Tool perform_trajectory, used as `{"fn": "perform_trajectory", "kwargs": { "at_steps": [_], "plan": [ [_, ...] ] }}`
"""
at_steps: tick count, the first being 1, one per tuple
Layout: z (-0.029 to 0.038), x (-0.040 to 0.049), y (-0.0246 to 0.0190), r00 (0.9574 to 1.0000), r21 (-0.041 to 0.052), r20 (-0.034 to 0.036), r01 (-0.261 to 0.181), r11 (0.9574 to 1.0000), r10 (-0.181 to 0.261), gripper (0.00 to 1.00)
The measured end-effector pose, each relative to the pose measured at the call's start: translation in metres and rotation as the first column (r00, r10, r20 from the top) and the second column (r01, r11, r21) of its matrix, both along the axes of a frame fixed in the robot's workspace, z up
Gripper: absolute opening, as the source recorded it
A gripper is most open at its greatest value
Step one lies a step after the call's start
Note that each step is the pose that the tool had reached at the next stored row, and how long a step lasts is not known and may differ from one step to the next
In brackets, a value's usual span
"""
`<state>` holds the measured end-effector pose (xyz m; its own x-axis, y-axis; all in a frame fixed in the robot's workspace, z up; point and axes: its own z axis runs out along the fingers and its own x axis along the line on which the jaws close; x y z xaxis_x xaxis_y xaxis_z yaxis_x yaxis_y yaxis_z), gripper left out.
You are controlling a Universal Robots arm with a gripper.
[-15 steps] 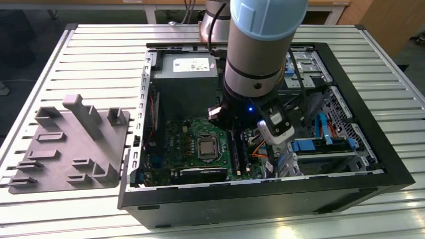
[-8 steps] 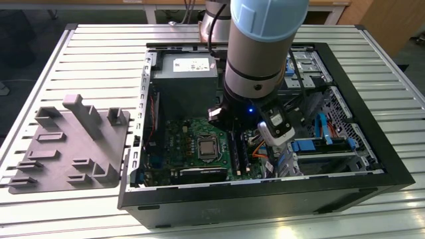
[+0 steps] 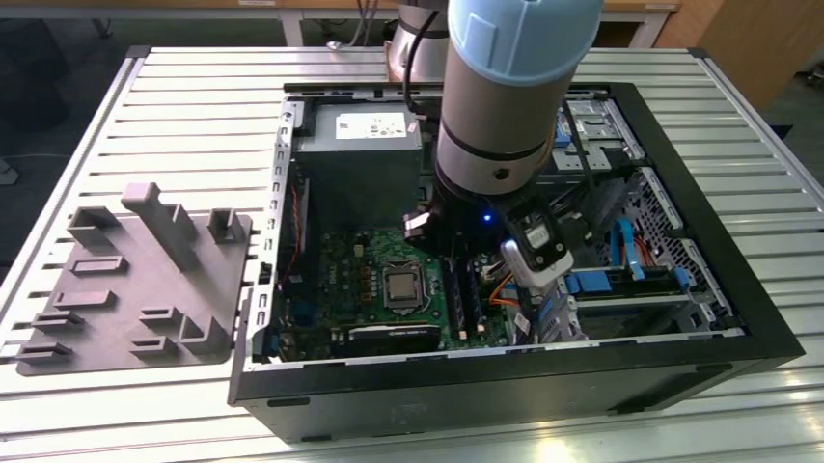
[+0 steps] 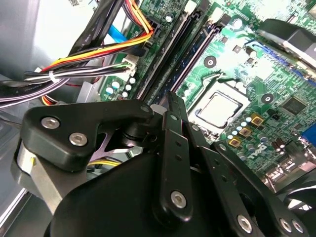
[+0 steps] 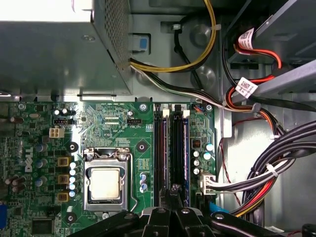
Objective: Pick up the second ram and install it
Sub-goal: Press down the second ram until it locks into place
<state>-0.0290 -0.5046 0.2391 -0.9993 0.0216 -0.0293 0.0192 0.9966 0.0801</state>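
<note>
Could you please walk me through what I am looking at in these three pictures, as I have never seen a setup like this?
The exterior view shows one robot arm reaching down into an open computer case that lies on a slatted metal table. Beside the case, toward the exterior view's left, sits a grey plastic holder with upright posts. The other two pictures come from cameras riding near the arm's wrist, looking down past its black claw at the green motherboard. There you can see the square silver processor and, next to it, the long black memory slots. A blue ram stick stands in one of those slots, and the claw's tip is right over the slots, close to that stick. Bundles of coloured cables run alongside.
</note>
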Motion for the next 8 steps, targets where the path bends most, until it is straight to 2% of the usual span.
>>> {"fn": "perform_trajectory", "kwargs": {
  "at_steps": [8],
  "plan": [
    [0.0001,0.0000,-0.0050,1.0000,-0.0001,-0.0001,0.000,1.0000,0.000,0.11]
  ]
}}
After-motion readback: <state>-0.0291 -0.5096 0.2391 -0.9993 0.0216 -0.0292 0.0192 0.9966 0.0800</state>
